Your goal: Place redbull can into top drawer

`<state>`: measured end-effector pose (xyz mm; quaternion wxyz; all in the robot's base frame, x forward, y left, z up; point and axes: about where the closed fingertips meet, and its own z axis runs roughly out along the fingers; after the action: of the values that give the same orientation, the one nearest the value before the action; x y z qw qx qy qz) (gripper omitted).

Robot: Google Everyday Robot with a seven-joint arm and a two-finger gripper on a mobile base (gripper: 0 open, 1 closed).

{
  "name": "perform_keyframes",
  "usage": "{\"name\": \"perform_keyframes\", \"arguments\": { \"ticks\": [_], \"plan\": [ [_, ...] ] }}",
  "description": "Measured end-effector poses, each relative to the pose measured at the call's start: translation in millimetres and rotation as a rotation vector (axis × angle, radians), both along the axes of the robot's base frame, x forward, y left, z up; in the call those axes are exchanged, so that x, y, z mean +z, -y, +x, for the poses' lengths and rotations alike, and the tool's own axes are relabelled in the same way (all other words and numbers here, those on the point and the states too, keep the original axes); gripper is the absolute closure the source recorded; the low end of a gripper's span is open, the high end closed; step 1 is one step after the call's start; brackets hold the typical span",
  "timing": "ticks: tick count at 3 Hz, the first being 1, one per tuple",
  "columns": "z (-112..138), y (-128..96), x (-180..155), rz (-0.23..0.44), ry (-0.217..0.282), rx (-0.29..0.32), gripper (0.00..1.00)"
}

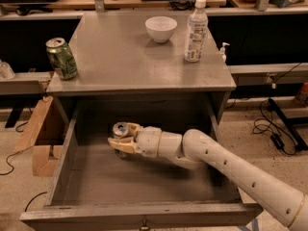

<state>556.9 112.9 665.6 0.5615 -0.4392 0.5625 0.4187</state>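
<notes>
The redbull can point(119, 130) is a slim silver can with a silver top, standing upright inside the open top drawer point(96, 177), toward its back left. My gripper point(122, 137) reaches in from the right on the white arm, and its tan fingers point(120, 146) are opening around the can. The can's lower body is hidden by the fingers. The drawer is pulled out wide, with a flat grey bottom and a small knob point(143, 222) on its front.
On the grey cabinet top point(120, 61) stand a green can point(61, 57) at the left edge, a white bowl point(160, 29) at the back and a clear water bottle point(196, 31) to its right. A cardboard box point(41, 138) sits on the floor at left.
</notes>
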Motion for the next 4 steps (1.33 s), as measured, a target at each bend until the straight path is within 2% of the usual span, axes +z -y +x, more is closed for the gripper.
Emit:
{"name": "perform_keyframes", "arguments": {
  "ticks": [1,2,3,4],
  "plan": [
    [-0.7,-1.8,0.5,0.001,0.000,0.003,0.11],
    [-1.3,-3.3,0.8,0.001,0.001,0.006,0.00],
    [-1.3,-3.3,0.9,0.001,0.001,0.006,0.00],
    [-3.8,12.4,22.0,-0.042,-0.006,0.050,0.00]
  ]
}}
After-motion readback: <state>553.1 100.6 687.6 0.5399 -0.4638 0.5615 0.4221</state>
